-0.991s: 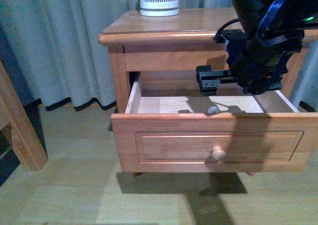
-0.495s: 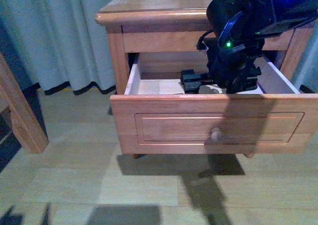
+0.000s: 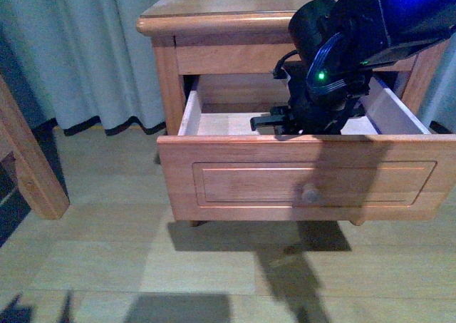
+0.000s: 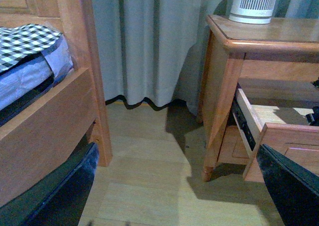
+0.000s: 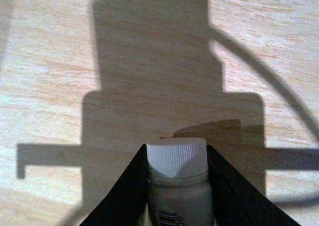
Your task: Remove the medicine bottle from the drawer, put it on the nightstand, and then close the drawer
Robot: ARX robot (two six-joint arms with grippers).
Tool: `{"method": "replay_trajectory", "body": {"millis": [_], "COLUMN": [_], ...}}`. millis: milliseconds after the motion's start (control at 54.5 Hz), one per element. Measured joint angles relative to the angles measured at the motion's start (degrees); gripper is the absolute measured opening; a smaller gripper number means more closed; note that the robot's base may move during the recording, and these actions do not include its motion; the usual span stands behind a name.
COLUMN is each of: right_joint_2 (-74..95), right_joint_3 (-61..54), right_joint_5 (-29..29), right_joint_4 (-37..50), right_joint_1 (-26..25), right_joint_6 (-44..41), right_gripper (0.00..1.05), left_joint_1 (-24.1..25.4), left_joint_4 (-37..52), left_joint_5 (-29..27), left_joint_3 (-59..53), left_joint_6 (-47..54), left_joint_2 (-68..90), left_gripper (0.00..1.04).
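Pale grey curtains (image 3: 85,52) are hanging behind everything and a light wood floor (image 3: 107,266) is spreading out below, while a wooden bed frame (image 4: 45,121) with checked bedding is showing in the left wrist view. The honey-brown nightstand (image 3: 214,20) is standing against the curtains, and a white ribbed device (image 4: 254,4) is sitting on its glossy top. The drawer (image 3: 249,184) – the taller-fronted one with the inset panel – is standing pulled well out, its round knob (image 3: 310,192) lying in shadow. The right arm (image 3: 370,23), black with a green light glowing on it, is reaching down over the drawer's front edge into the open compartment and casting a dark shadow on the panel and the floor. The left pincer (image 4: 177,151) is hanging well above the floor beside the bed, well apart from the nightstand, with its two dark fingers spread wide and nothing between them. The right pincer (image 5: 176,148) is sitting inside the drawer with its fingers pressing in on both sides of the medicine bottle (image 5: 177,196), pinching it just below the ribbed white cap (image 5: 176,158). The bottle is lying within the drawer above its pale wooden bottom – whether it is touching that bottom I cannot tell – and a barcode is showing on its label.
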Motion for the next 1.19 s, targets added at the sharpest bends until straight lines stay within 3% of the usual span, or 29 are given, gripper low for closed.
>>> {"method": "replay_trajectory", "body": {"millis": [239,422,624,862,954,1009,1064,1119,1193], "right_joint_2": [-11.5,-20.0,-19.1,-3.5,5.2,7.5,11.4,13.6,11.4], "right_joint_3": [-8.8,-6.3,6.6,33.9,46.4,49.1,53.4,56.2,51.8], "right_joint_5": [-3.6,-5.4,-2.4,3.0,4.6,5.0,6.0,6.5,5.6], "right_joint_4": [7.4,8.2,7.4,1.0,-3.3,-4.1,-4.4,-2.9,4.9], "right_joint_1": [1.4,1.6,1.0,-1.4,-2.2,-2.3,-2.6,-2.6,-2.6], "right_joint_6": [-3.0,-5.4,-8.7,-14.2,-17.1,-17.5,-19.4,-19.5,-19.4], "right_gripper": [0.30,0.30,0.30,0.31,0.45,0.50,0.61,0.74,0.85], "left_joint_1": [0.0,0.0,0.0,0.0,0.0,0.0,0.0,0.0,0.0], "left_joint_4": [0.0,0.0,0.0,0.0,0.0,0.0,0.0,0.0,0.0], "left_joint_5": [0.0,0.0,0.0,0.0,0.0,0.0,0.0,0.0,0.0], "left_joint_3": [0.0,0.0,0.0,0.0,0.0,0.0,0.0,0.0,0.0], "left_joint_6": [0.0,0.0,0.0,0.0,0.0,0.0,0.0,0.0,0.0], "left_joint_2": [0.0,0.0,0.0,0.0,0.0,0.0,0.0,0.0,0.0], "left_gripper": [0.98,0.98,0.98,0.98,0.98,0.98,0.98,0.98,0.98]}}
